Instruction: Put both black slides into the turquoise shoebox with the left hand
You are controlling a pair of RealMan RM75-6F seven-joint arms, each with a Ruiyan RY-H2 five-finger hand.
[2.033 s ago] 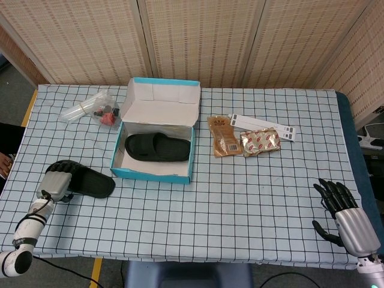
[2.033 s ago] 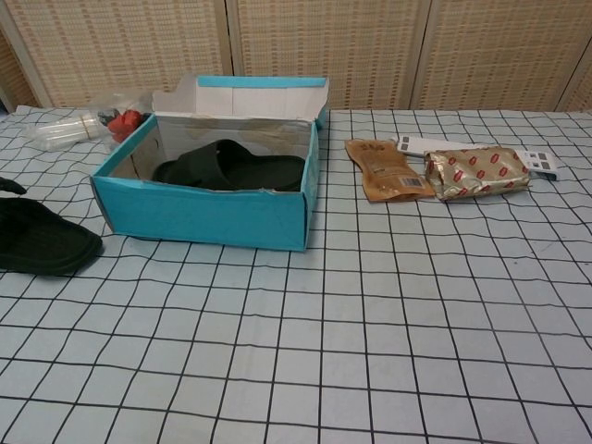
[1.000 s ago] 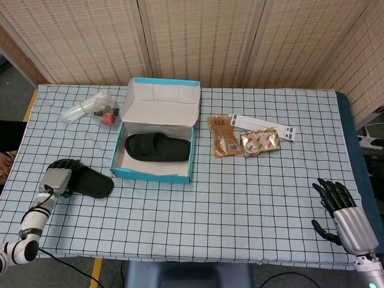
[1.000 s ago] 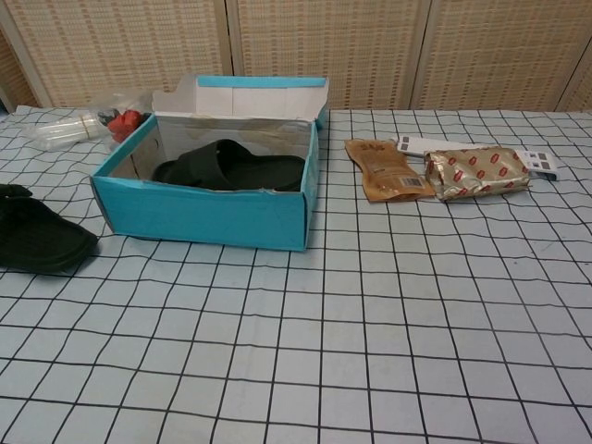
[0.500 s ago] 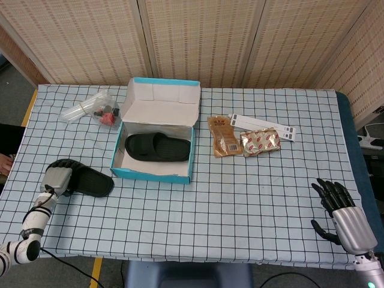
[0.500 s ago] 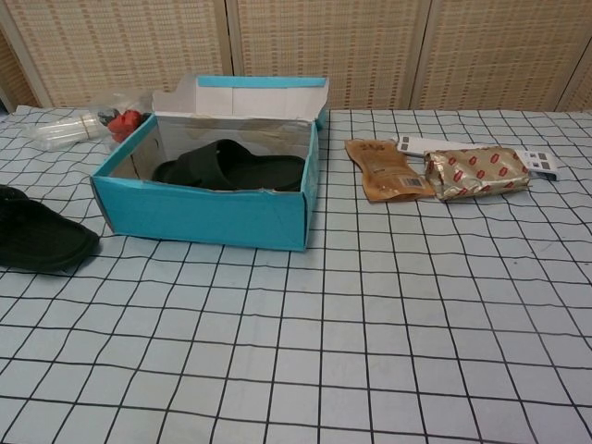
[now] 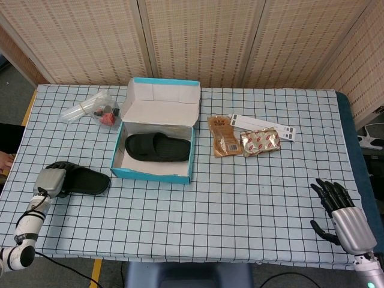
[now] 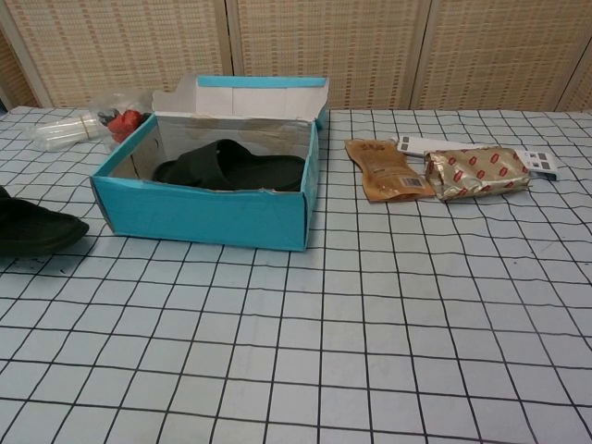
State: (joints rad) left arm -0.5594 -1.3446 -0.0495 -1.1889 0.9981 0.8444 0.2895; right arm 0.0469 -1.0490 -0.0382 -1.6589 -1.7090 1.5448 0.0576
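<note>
One tabletop point(image 7: 240, 198) under a checked cloth carries everything. The turquoise shoebox point(image 7: 155, 173) stands open toward the left, lid tipped back so its mouth is free for loading. One black slide point(image 7: 157, 147) already lies inside on the box floor. The other slide point(image 7: 84, 179) is just coming off the cloth left of the box, apart from it, with the left hand point(image 7: 50, 180) closed around its outer end, apparently gripping it for the lift. The right hand point(image 7: 343, 210) waits at the near right edge, fingers spread and holding nothing, since the job belongs to the left. Behind, a clear bag point(image 7: 90, 109) and two snack packets point(image 7: 243, 141) lie out of the way.
</note>
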